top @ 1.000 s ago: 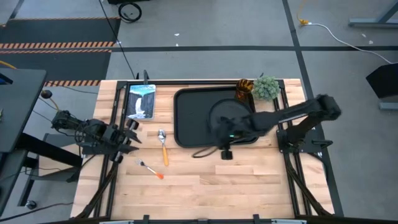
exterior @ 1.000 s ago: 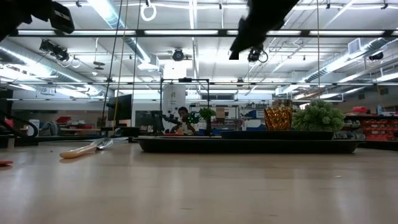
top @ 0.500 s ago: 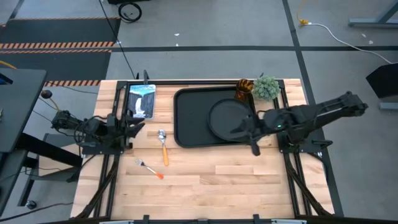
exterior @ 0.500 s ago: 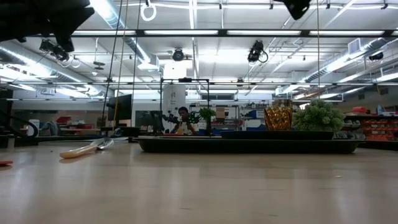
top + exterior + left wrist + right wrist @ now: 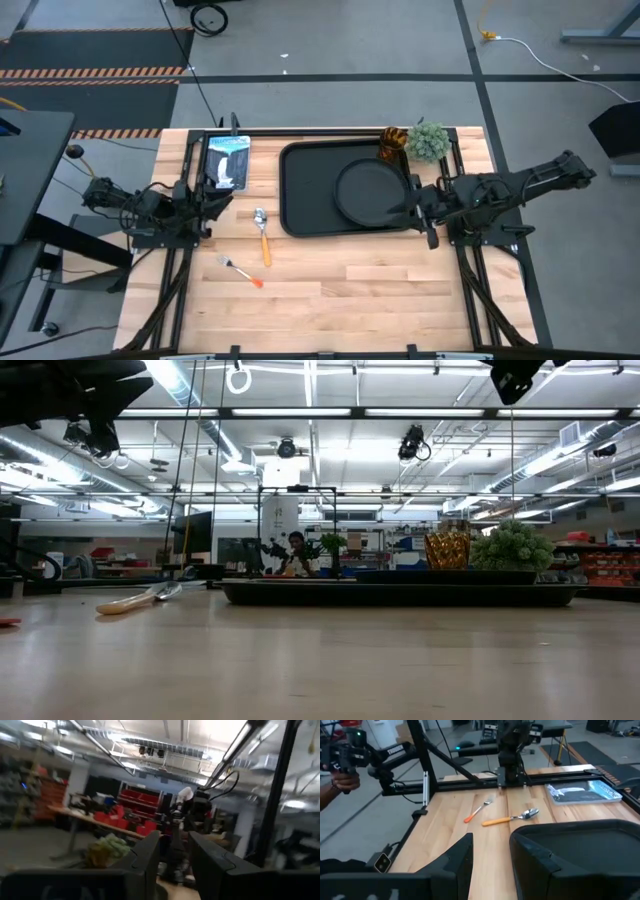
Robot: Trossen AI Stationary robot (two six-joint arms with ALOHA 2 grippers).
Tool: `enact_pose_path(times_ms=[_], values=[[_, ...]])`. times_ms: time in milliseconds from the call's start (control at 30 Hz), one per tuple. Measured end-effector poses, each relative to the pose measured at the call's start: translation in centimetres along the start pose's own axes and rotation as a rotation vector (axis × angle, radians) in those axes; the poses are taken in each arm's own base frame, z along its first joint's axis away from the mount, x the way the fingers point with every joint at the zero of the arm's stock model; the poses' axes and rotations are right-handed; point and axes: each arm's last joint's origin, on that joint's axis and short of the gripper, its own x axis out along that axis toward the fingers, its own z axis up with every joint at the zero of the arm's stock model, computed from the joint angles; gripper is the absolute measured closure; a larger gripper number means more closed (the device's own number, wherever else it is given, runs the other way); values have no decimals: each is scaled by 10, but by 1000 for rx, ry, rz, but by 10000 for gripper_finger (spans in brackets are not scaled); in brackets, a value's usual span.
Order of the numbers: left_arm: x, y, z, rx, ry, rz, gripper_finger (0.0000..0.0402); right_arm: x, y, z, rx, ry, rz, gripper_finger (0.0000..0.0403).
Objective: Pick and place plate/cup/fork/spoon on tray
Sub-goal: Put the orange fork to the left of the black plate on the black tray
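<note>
The black plate (image 5: 368, 190) lies flat in the right half of the black tray (image 5: 300, 200). The amber cup (image 5: 392, 145) stands upright at the tray's far right corner, beside the green plant ball (image 5: 428, 140). The spoon (image 5: 262, 235) and the fork (image 5: 240, 270) lie on the table left of the tray; both show in the right wrist view, spoon (image 5: 512, 817) and fork (image 5: 479, 810). My right gripper (image 5: 405, 207) is open and empty, raised over the tray's right rim. My left gripper (image 5: 215, 205) is open and empty at the table's left edge.
A blue-white booklet (image 5: 227, 162) lies at the far left, beyond the spoon. Bare wood spans the near half of the table. A person's hand (image 5: 342, 777) shows beyond the table's near side. Another person (image 5: 296, 550) sits far back in the room.
My right gripper has drawn back from above the plate toward the table's right edge, staying high above the table. The plate stays flat in the tray. My left gripper has shifted a little toward the far edge.
</note>
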Motion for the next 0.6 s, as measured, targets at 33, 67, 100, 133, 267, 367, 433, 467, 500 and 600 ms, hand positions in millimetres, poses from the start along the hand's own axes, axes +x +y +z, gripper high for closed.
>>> enact_pose_path(times_ms=[33, 67, 100, 133, 267, 367, 433, 467, 500, 600], values=[[0, 0, -1, -26, 6, -9, 292, -2, 0, -1, 1, -6, 3, 264], [1, -1, -2, -38, 15, -18, 292, -3, -1, -2, 2, -18, 8, 264], [1, -1, -2, -48, 22, -25, 292, -4, -1, -4, 0, -25, 12, 264], [2, -2, -3, -58, 31, -30, 292, -5, -1, -6, -5, -36, 19, 264], [5, -4, -11, -94, 93, -24, 292, -10, -1, -10, -37, -87, 35, 264], [10, -6, -15, -91, 159, -10, 292, -14, -1, -14, -39, -118, 47, 264], [15, -10, -13, -96, 178, -4, 292, -16, -1, -17, -38, -132, 53, 264], [18, -12, -12, -94, 188, -2, 292, -17, -2, -19, -38, -135, 56, 264], [21, -14, -12, -92, 205, 1, 292, -18, -2, -21, -38, -138, 57, 264], [31, -21, -11, -70, 252, 12, 292, -18, -2, -27, -35, -166, 65, 264]])
